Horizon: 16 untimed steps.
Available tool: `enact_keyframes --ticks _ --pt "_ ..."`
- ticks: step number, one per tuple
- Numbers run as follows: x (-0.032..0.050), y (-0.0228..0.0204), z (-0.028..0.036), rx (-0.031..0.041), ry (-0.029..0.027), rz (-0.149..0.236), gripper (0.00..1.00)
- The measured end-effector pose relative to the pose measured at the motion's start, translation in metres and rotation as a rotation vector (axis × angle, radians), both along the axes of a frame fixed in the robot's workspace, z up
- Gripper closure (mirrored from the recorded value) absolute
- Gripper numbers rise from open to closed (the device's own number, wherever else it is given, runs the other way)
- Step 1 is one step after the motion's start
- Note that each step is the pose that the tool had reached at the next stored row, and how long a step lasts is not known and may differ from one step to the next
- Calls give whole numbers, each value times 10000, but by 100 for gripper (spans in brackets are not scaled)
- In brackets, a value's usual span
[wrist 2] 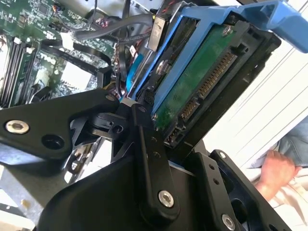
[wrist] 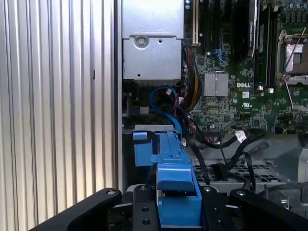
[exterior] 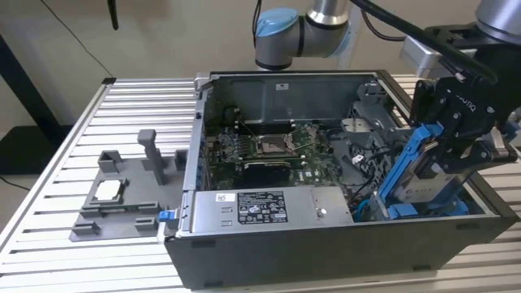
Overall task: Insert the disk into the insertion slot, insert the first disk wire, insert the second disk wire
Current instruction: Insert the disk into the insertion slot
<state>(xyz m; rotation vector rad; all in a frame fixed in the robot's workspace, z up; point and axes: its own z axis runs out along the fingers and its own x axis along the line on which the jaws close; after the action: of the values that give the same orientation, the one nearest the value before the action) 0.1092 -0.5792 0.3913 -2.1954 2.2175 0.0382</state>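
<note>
We see the disk [exterior: 427, 183] tilted, its lower end at the insertion slot [exterior: 407, 212] inside the computer case [exterior: 326, 256], the tool [exterior: 446, 160] clamped on it. We judge it not yet seated; both wiring steps are left.

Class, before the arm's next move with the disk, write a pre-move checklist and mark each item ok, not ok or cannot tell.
1. Is the gripper shut on the disk: ok.
2. Is the disk seated flat in the insertion slot: not ok; it stands tilted, upper end raised.
3. Are the black cables clear of the slot: cannot tell.
4. Is the disk connector free of wires: ok.
5. Is the person's hand apart from the disk: ok.
</note>
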Motion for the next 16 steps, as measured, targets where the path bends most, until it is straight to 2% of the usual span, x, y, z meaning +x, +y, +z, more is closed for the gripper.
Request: enact_keyframes --ticks 3,13,15,16 --pt "0 0 -38 0 0 -4 67" --pt "0 0 -38 -1 0 -7 67" --pt "-1 0 -38 -3 1 -9 66" --pt "-1 0 -38 -3 1 -10 60"
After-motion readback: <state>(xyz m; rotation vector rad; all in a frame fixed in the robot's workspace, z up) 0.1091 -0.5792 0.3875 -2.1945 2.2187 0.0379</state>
